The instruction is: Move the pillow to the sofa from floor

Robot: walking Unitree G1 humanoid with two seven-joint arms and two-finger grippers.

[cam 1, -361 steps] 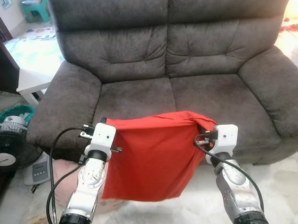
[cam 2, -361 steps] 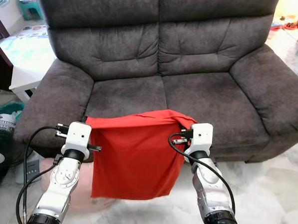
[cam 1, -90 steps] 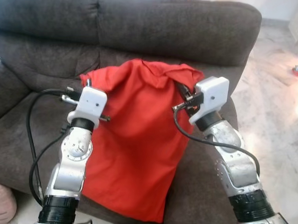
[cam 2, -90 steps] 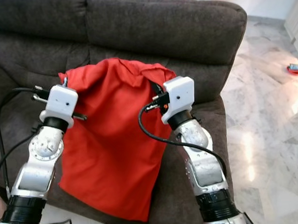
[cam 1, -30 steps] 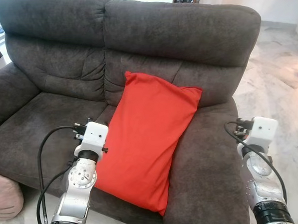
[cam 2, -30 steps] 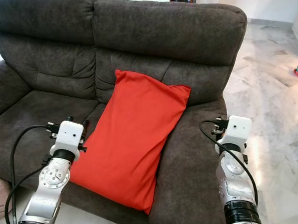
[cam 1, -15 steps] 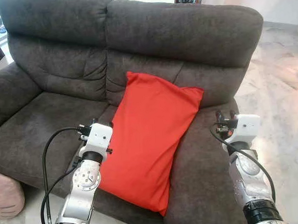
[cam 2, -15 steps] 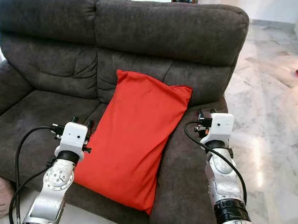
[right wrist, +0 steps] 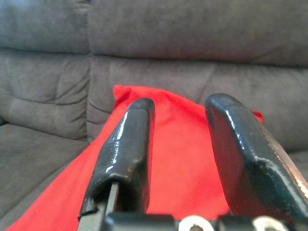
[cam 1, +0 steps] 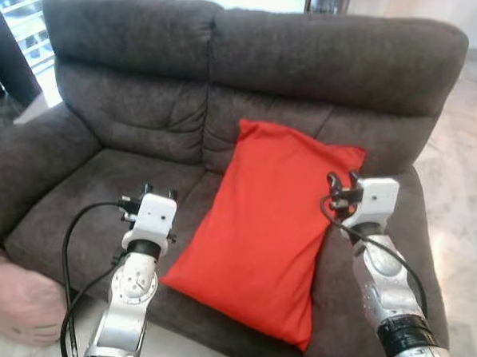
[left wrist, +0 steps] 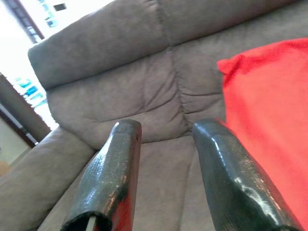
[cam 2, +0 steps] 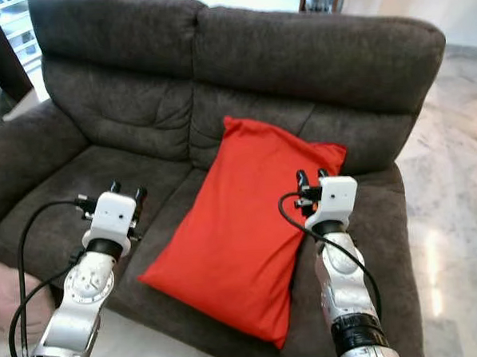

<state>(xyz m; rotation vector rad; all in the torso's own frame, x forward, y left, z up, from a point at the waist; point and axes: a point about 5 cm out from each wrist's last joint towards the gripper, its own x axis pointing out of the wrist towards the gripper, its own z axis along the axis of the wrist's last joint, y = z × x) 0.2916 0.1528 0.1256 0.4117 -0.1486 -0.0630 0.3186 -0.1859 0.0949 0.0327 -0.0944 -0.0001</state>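
Pillow (cam 1: pixel 278 240): one, red, leaning on sofa (cam 1: pixel 138 96) backrest, lower corner overhanging seat edge.
Left gripper (cam 1: pixel 158 191): fingers parted, empty.
Right gripper (cam 1: pixel 343 178): fingers parted, empty.

Red pillow (cam 1: pixel 277 236), propped aslant on sofa (cam 1: pixel 122 96)

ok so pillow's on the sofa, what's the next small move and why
Probably draw both arms back. The red pillow already leans on the sofa backrest, its lower corner hanging over the seat's front edge. The left end effector and right end effector are open and hold nothing.
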